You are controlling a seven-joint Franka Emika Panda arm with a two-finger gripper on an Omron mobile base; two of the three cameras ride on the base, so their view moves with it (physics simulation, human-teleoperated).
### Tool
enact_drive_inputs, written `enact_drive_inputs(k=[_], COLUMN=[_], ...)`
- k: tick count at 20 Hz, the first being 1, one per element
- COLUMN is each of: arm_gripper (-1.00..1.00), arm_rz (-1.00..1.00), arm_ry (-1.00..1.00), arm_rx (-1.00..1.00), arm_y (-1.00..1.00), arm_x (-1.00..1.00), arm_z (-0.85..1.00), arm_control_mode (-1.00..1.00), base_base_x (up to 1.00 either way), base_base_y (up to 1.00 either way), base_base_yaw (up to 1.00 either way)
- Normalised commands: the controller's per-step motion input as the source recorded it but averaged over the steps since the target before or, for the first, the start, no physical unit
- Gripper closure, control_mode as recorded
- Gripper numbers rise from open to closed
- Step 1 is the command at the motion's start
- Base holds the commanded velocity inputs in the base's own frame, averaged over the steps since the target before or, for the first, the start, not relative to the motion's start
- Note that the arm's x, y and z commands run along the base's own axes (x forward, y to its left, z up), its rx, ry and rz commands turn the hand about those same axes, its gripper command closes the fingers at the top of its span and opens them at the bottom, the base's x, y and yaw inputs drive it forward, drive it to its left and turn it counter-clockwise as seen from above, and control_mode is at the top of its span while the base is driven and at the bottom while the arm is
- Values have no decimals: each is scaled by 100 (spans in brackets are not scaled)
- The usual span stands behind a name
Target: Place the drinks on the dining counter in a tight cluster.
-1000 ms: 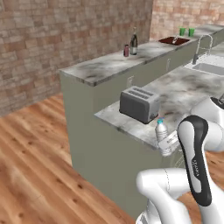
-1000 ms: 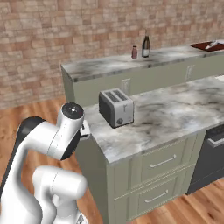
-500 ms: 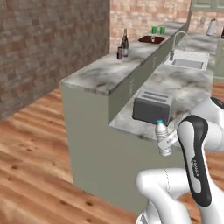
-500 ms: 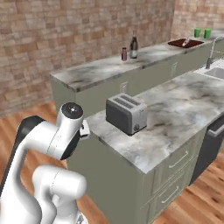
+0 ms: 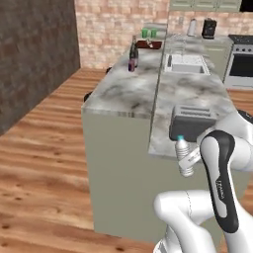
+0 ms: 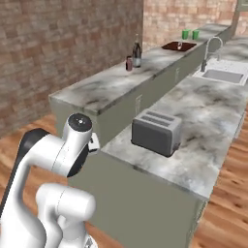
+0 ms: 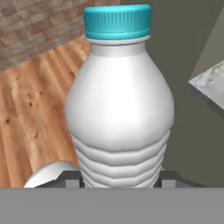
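My gripper (image 7: 119, 178) is shut on the small water bottle (image 7: 120, 100), a pale ribbed bottle with a teal cap. In the left base view this water bottle (image 5: 184, 157) is held tilted in the air beside my arm, just off the near corner of the lower worktop. The dining counter (image 5: 126, 94) (image 6: 104, 87) is the raised marble top on a sage-green wall. Towards its far end stand the tall dark wine bottle (image 5: 133, 49) (image 6: 137, 52) and, close beside it, the short maroon bottle (image 5: 131, 65) (image 6: 129, 63).
A grey toaster (image 5: 192, 122) (image 6: 156, 131) sits on the lower marble worktop (image 6: 203, 121), with a sink (image 5: 187, 64) (image 6: 222, 75) behind it. A dark tray (image 6: 178, 46) and green cups stand at the counter's far end. A stove (image 5: 242, 62) is at the back right.
The base has driven and turned, so the whole scene has shifted and the counters now run straight away from me. The water bottle has stayed in my gripper.
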Motion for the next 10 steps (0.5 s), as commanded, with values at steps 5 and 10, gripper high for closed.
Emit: enact_drive_inputs(k=[5, 10], arm_gripper=[100, 100], arm_rz=[0, 0], arm_ry=[0, 0], arm_rx=[0, 0], arm_y=[0, 0], arm_x=[0, 0], arm_z=[0, 0], arm_control_mode=[100, 100], base_base_x=[11, 9], base_base_y=[100, 100], base_base_yaw=[-49, -50])
